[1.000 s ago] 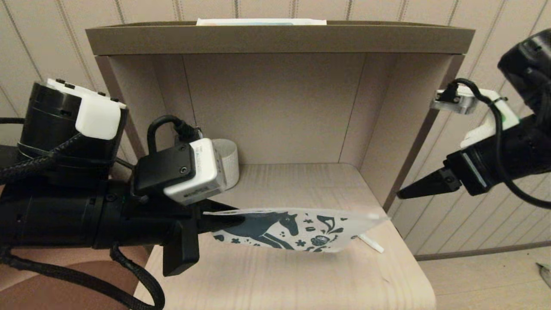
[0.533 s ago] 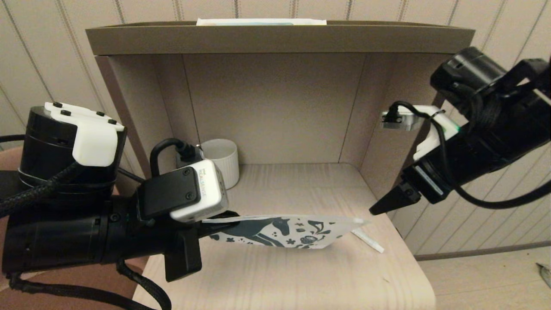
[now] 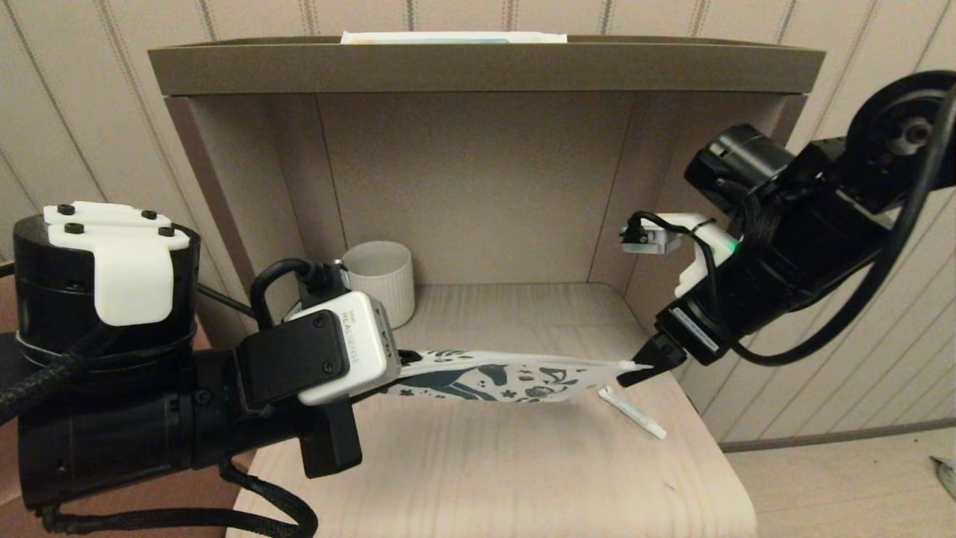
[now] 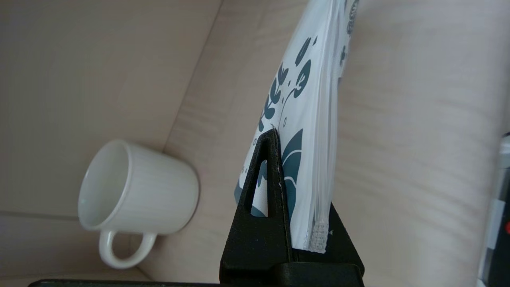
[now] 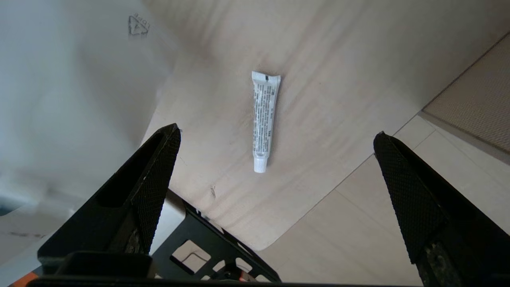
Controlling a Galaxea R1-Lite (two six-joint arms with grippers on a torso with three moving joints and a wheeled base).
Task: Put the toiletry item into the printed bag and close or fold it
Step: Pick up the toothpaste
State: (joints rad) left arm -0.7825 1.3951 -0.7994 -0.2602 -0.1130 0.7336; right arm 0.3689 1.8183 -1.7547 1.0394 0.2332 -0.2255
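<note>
The printed bag [image 3: 515, 376], white with a dark teal horse and flowers, hangs edge-up just above the shelf. My left gripper [image 3: 402, 360] is shut on its left end, and the zip edge [image 4: 318, 131] runs between the fingers [image 4: 266, 175]. My right gripper [image 3: 635, 370] is open, with its tips at the bag's right corner. The toiletry item [image 3: 633, 412], a slim white tube, lies on the shelf just below that corner. In the right wrist view the tube [image 5: 263, 119] lies beyond the spread fingers of the right gripper [image 5: 277, 131], cap toward me, and the bag [image 5: 59, 99] fills the side.
A white ribbed mug [image 3: 382, 280] stands in the back left corner of the wooden cubby [image 3: 485, 66]. The cubby's right wall [image 3: 657, 224] is close behind my right arm. The shelf's front right edge [image 5: 255, 245] drops to the floor.
My right arm swung in from outside the cubby and down to the bag's right corner. My left arm tilted the bag, which now shows flatter and more edge-on.
</note>
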